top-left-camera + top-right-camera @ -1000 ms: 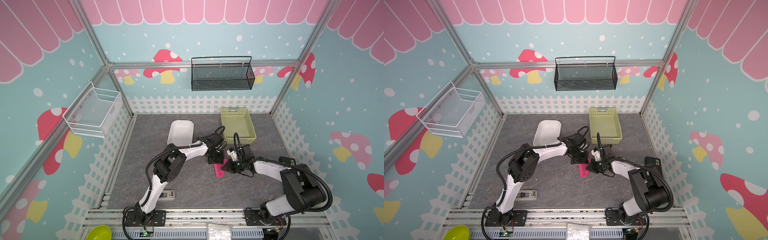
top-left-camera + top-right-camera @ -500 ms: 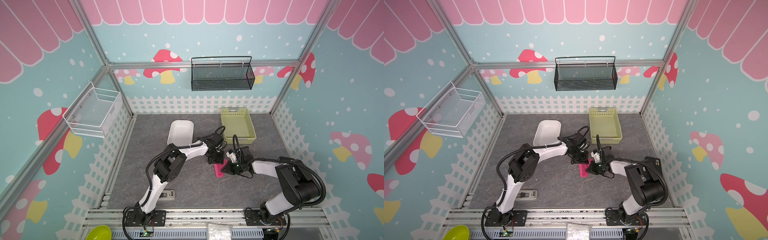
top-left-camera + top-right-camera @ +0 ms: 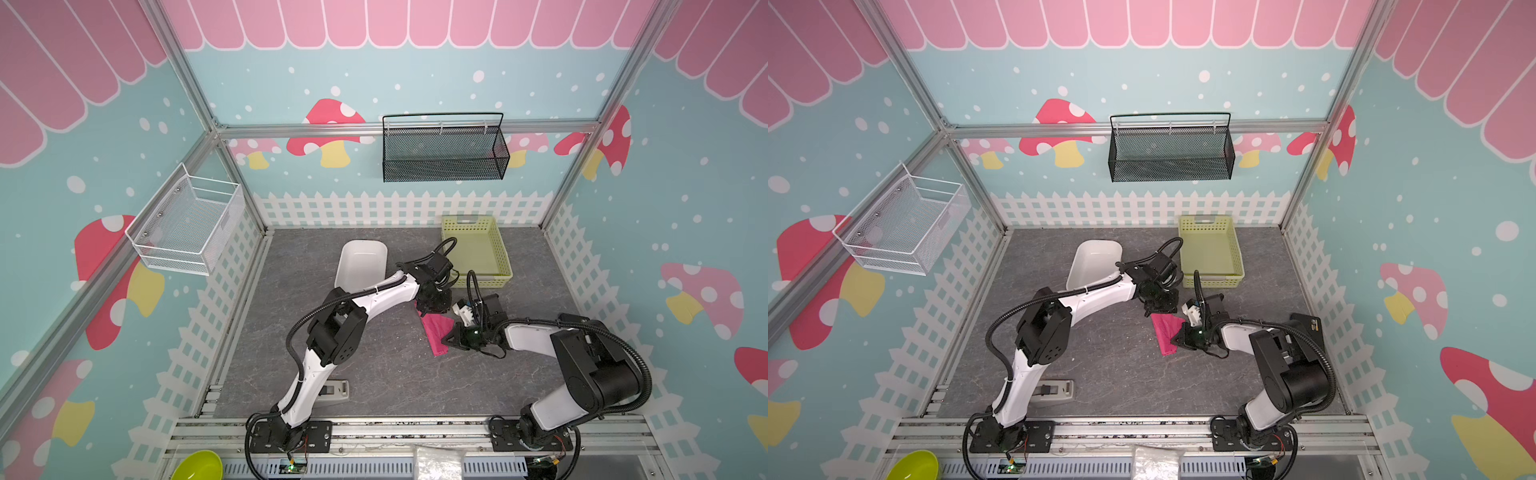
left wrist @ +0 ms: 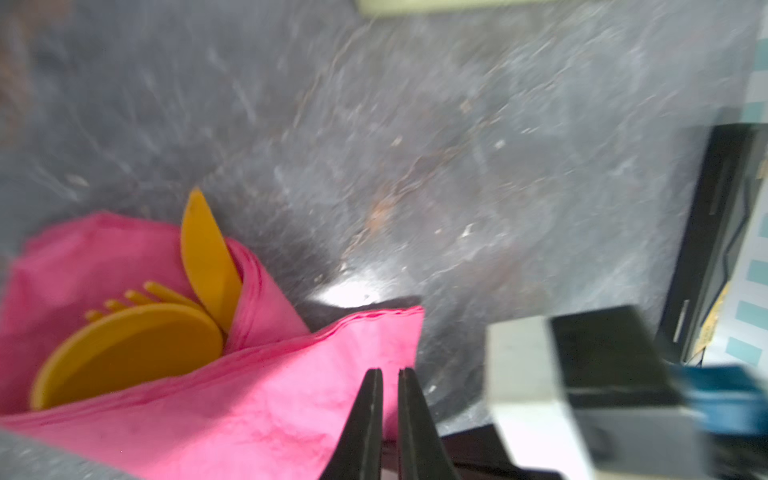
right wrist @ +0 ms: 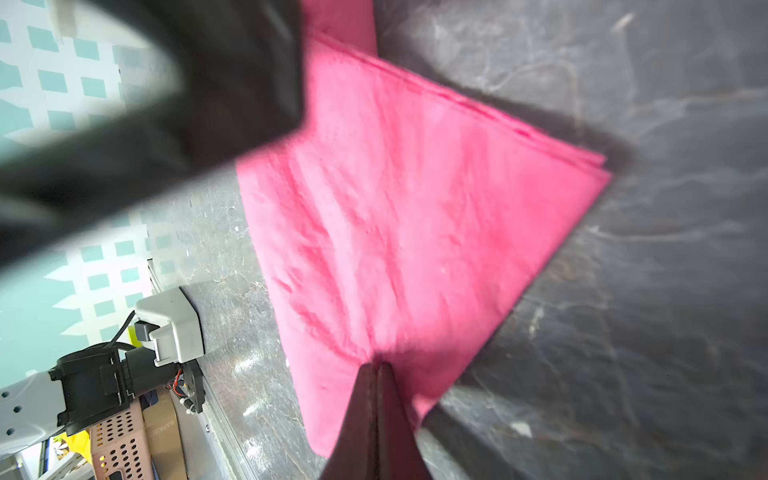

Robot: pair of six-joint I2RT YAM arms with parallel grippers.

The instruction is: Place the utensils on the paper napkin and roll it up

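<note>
The napkin (image 4: 249, 395) wraps the utensils (image 4: 124, 353); right fingers (image 5: 357, 424) pinch it.

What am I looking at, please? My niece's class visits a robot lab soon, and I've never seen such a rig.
It is a robot with two jointed arms, the left arm and the right arm, bolted at the edge of a grey table. Both top views look down on the whole booth from above. Each wrist view comes from a camera riding on one arm, just behind its gripper. On the table are a white tub, a green basket and a pink napkin. The left wrist view shows an orange spoon and fork wrapped loosely inside it. The left gripper has its jaws a slit apart at the napkin's edge. The right gripper is shut and seems to pinch the napkin.
</note>
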